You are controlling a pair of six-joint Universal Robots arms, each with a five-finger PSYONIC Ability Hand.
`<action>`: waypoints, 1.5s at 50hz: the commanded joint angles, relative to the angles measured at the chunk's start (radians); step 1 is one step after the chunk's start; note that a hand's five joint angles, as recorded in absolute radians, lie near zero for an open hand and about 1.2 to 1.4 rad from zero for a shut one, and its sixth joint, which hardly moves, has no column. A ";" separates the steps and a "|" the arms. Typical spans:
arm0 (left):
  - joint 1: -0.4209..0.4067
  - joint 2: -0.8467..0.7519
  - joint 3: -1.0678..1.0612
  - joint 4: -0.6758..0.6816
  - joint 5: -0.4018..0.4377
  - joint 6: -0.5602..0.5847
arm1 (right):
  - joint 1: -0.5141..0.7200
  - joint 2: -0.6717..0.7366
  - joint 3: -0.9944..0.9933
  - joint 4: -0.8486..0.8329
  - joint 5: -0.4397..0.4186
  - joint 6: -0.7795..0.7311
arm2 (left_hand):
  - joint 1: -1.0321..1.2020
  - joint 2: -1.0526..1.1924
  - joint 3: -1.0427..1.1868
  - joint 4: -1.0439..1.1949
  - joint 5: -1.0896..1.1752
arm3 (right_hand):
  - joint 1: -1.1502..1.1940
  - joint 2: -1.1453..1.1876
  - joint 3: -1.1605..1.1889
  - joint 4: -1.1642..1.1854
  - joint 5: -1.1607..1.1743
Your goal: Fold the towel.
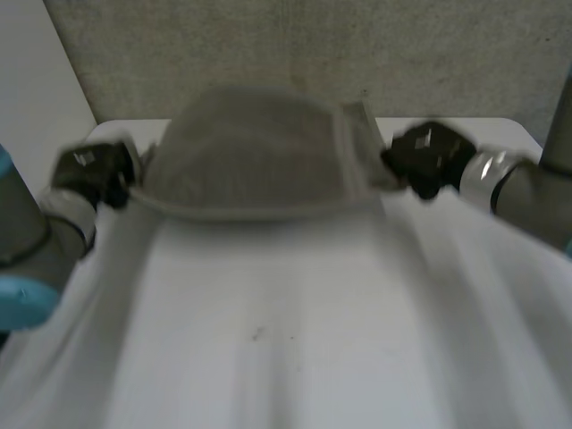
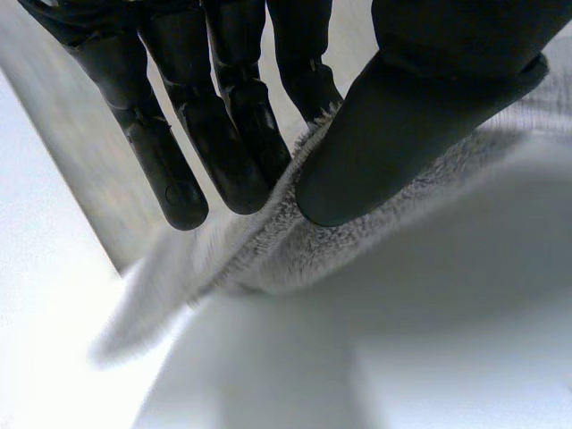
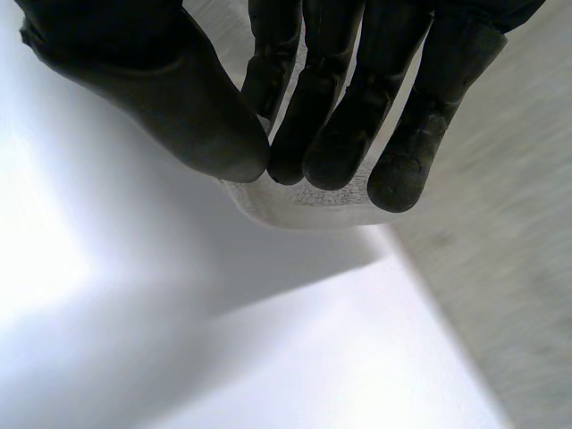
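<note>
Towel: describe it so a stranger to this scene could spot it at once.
Start at the white table before the grey wall. Between the left hand and right hand, each pinching a corner, hangs the towel. It alone is soft grey cloth, lifted above the table.

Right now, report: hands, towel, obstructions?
Left hand pinching grey terry towel at lifted corner. Right hand pinching other corner. Edge spans between them; rest hangs above white table.

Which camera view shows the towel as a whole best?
The head view: the towel stretches between the left hand and the right hand, lifted at both ends. In the left wrist view, a fuzzy edge is pinched between thumb and fingers; in the right wrist view, a small piece is pinched likewise.
</note>
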 commanded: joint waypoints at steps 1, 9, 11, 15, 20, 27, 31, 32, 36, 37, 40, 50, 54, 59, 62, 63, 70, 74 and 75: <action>-0.016 -0.085 -0.171 0.147 0.051 0.064 | -0.039 -0.001 0.284 -0.155 0.049 -0.051 | 0.206 0.179 0.179 0.178 0.193 | 0.066 0.054 0.064 0.052 0.045; -0.016 -0.106 -0.212 0.157 0.051 0.188 | -0.142 -0.086 0.387 -0.189 0.091 -0.036 | 0.206 0.179 0.179 0.178 0.193 | 0.066 0.054 0.064 0.052 0.045; -0.013 -0.100 -0.215 0.159 0.051 0.188 | -0.165 -0.102 0.401 -0.189 0.091 -0.019 | 0.206 0.179 0.179 0.178 0.193 | 0.066 0.054 0.064 0.052 0.045; -0.010 -0.089 -0.221 0.159 0.051 0.188 | -0.231 -0.155 0.443 -0.196 0.078 0.084 | -0.527 -0.555 -0.555 -0.555 -0.540 | 0.066 0.054 0.064 0.052 0.045; -0.010 -0.101 -0.225 0.165 0.051 0.188 | -0.280 -0.169 0.504 -0.248 0.033 0.155 | -0.818 -0.845 -0.845 -0.845 -0.830 | 0.066 0.054 0.064 0.052 0.045; -0.010 -0.126 -0.229 0.246 0.048 0.199 | -0.297 -0.173 0.555 -0.298 -0.015 0.165 | -0.824 -0.851 -0.851 -0.852 -0.837 | 0.066 0.054 0.064 0.052 0.045; -0.007 -0.126 -0.232 0.248 0.046 0.199 | -0.312 -0.187 0.575 -0.316 -0.026 0.176 | -0.821 -0.848 -0.848 -0.849 -0.834 | 0.066 0.054 0.064 0.052 0.045; -0.005 -0.124 -0.240 0.251 0.048 0.199 | -0.312 -0.187 0.575 -0.316 -0.026 0.176 | -0.818 -0.845 -0.845 -0.846 -0.831 | 0.066 0.054 0.064 0.052 0.045; 0.001 -0.109 -0.254 0.251 0.050 0.197 | -0.312 -0.205 0.610 -0.338 -0.027 0.184 | -0.812 -0.840 -0.839 -0.840 -0.825 | 0.066 0.054 0.064 0.052 0.045; 0.001 -0.105 -0.255 0.251 0.048 0.197 | -0.312 -0.205 0.610 -0.338 -0.027 0.184 | -0.812 -0.840 -0.839 -0.840 -0.825 | 0.066 0.054 0.064 0.052 0.045; 0.002 -0.085 -0.258 0.251 0.049 0.197 | -0.308 -0.219 0.624 -0.336 -0.027 0.222 | -0.801 -0.828 -0.828 -0.828 -0.813 | -0.382 -0.394 -0.385 -0.396 -0.403; 0.002 -0.057 -0.252 0.255 0.054 0.197 | -0.174 -0.320 0.691 -0.344 -0.029 0.477 | -0.532 -0.559 -0.559 -0.560 -0.545 | -1.156 -1.168 -1.158 -1.169 -1.176; 0.005 -0.071 -0.240 0.281 0.083 0.197 | -0.116 -0.320 0.688 -0.344 -0.027 0.498 | -0.214 -0.241 -0.241 -0.242 -0.227 | -1.156 -1.168 -1.158 -1.169 -1.176; 0.013 -0.080 -0.238 0.326 0.134 0.197 | -0.010 -0.305 0.642 -0.345 -0.009 0.509 | -0.175 -0.202 -0.202 -0.203 -0.188 | -1.156 -1.168 -1.158 -1.169 -1.176; 0.019 -0.098 -0.238 0.361 0.209 0.197 | 0.062 -0.258 0.596 -0.345 -0.001 0.544 | -0.213 -0.240 -0.240 -0.241 -0.226 | -1.156 -1.168 -1.158 -1.169 -1.176; 0.021 -0.103 -0.240 0.366 0.241 0.199 | 0.094 -0.232 0.570 -0.345 0.006 0.569 | -0.216 -0.244 -0.243 -0.244 -0.229 | -1.156 -1.168 -1.158 -1.169 -1.176; 0.025 -0.105 -0.249 0.364 0.300 0.200 | 0.185 -0.144 0.490 -0.342 0.038 0.633 | -0.207 -0.235 -0.235 -0.235 -0.220 | -1.156 -1.168 -1.158 -1.169 -1.176; 0.032 -0.105 -0.245 0.358 0.301 0.200 | 0.229 -0.097 0.460 -0.339 0.060 0.642 | 0.140 0.112 0.112 0.112 0.127 | -1.156 -1.168 -1.158 -1.169 -1.176; 0.032 -0.105 -0.245 0.358 0.301 0.200 | 0.229 -0.096 0.460 -0.339 0.060 0.642 | 0.142 0.115 0.115 0.114 0.129 | -1.156 -1.168 -1.158 -1.169 -1.176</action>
